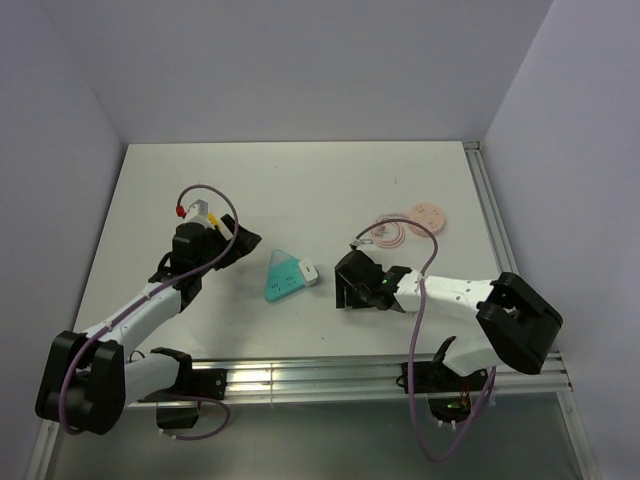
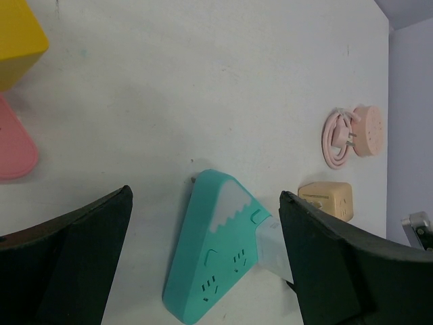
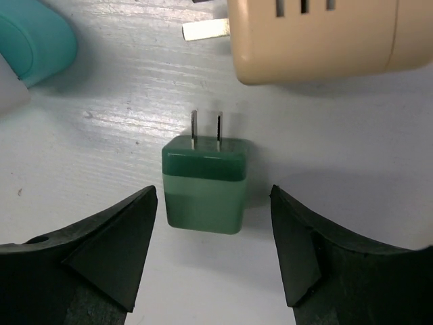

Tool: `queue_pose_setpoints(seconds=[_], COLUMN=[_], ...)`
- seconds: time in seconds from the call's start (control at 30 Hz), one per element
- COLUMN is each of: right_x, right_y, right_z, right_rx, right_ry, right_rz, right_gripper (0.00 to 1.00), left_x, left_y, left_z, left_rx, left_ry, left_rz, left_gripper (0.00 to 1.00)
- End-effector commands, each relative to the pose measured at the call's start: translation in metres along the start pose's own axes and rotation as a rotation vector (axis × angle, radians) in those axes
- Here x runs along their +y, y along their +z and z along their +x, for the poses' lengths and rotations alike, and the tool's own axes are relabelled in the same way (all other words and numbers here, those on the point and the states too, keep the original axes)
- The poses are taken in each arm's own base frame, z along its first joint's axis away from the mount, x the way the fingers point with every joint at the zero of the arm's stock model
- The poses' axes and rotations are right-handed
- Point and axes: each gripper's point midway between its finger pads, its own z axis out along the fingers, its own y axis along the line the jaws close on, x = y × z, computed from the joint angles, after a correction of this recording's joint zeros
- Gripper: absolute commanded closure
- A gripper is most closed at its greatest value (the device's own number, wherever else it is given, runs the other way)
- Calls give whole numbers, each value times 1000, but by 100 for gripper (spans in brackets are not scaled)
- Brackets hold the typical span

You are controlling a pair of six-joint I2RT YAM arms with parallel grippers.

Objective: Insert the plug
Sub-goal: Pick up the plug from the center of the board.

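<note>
A small green plug (image 3: 203, 184) lies flat on the white table, its two prongs pointing away from the wrist. My right gripper (image 3: 213, 193) is open, with a finger on each side of the plug and not touching it. In the top view the right gripper (image 1: 347, 283) hides the plug. A teal triangular power strip (image 1: 281, 278) lies at mid table with a white plug (image 1: 309, 271) in its right edge. It also shows in the left wrist view (image 2: 216, 250). My left gripper (image 2: 205, 196) is open and empty, just left of the strip (image 1: 232, 245).
A beige cube adapter (image 3: 311, 37) lies just beyond the green plug and also shows in the left wrist view (image 2: 326, 198). A pink round socket (image 1: 428, 215) with a coiled cable (image 1: 390, 232) lies farther back right. A yellow block (image 2: 17, 40) and a pink object (image 2: 13, 149) sit by the left arm.
</note>
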Motion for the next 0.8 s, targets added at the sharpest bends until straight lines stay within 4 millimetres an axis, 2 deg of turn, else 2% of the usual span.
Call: queue_pose_setpoints(seconds=[0.0,0.33,0.77], right_x=[1,1,-5], right_y=[-3,5,7], right_z=[-8,-2,23], right_rx=[-75,-142,-247], right_ry=[24,38,37], right_rz=[-8,2,76], right_gripper=[26,36,31], left_x=[-5,-6,-3], left_y=[2,2,2], left_z=[-6,-7,-4], left_rx=[-21,-19,-16], left_ry=[30,29,30], left_rz=[28,25,18], left_gripper=[5,5,5])
